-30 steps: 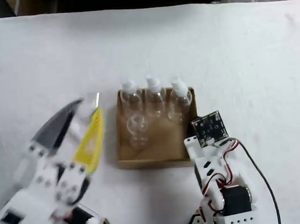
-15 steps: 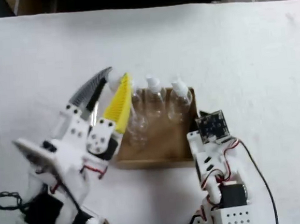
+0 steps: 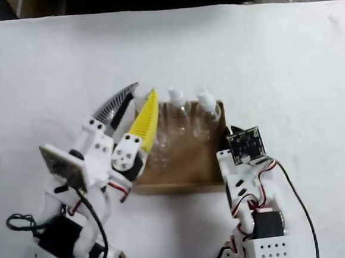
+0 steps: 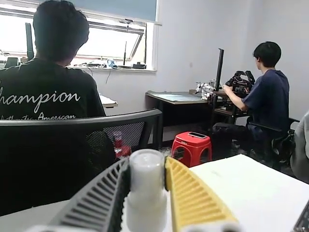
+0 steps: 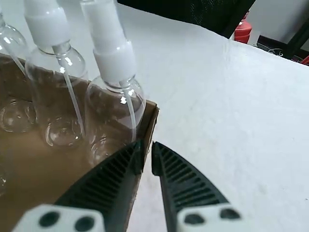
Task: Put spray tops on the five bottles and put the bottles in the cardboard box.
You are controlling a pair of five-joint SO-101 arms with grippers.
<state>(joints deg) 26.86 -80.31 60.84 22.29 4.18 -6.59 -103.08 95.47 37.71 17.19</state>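
Jaws of the left gripper [image 4: 146, 166] clamp a spray top [image 4: 144, 186] over the box [image 3: 187, 166], likely for the uncapped bottle [image 3: 158, 145], while the right gripper [image 5: 147, 153] pinches its wall, apparently steadying it.

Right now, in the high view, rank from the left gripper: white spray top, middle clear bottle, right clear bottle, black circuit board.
1. White spray top, between the left gripper's fingers.
2. Middle clear plastic bottle, cardboard box's back row.
3. Right clear plastic bottle, box's far-right corner.
4. Black circuit board, right of the box.
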